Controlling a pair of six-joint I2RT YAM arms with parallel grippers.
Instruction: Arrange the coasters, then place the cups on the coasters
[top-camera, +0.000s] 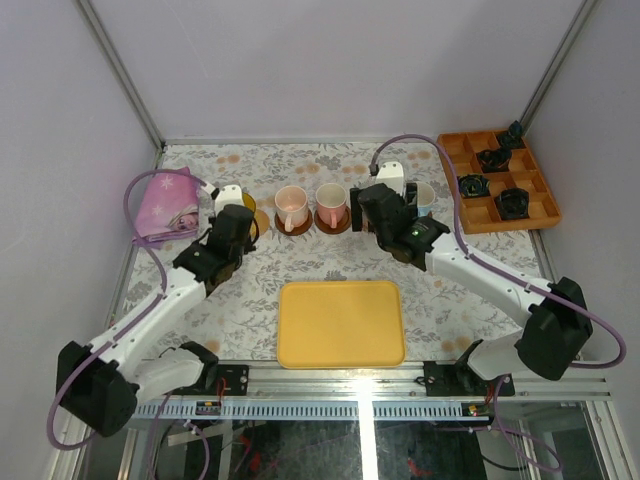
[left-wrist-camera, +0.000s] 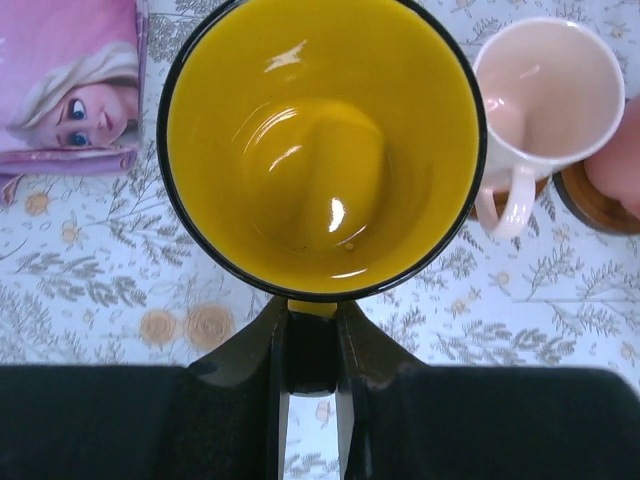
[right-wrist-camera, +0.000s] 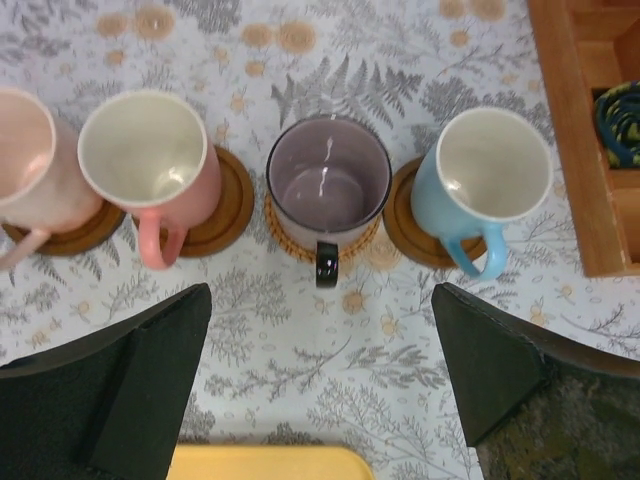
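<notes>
My left gripper (left-wrist-camera: 312, 322) is shut on the handle of the yellow cup (left-wrist-camera: 320, 150), which fills the left wrist view and hides what lies under it. In the top view this cup (top-camera: 250, 207) sits at the left end of the row, mostly behind the left gripper (top-camera: 232, 232). The pale pink cup (right-wrist-camera: 20, 160), the pink cup with white inside (right-wrist-camera: 150, 160), the grey-purple cup (right-wrist-camera: 328, 185) and the light blue cup (right-wrist-camera: 490, 175) each stand on a brown coaster (right-wrist-camera: 232, 205). My right gripper (right-wrist-camera: 320, 340) hangs open just in front of the grey-purple cup, holding nothing.
A flat yellow tray (top-camera: 340, 322) lies in front of the row, near the arm bases. An orange compartment box (top-camera: 497, 180) with small black objects stands at the back right. A pink picture cloth (top-camera: 165, 203) lies at the back left, close to the yellow cup.
</notes>
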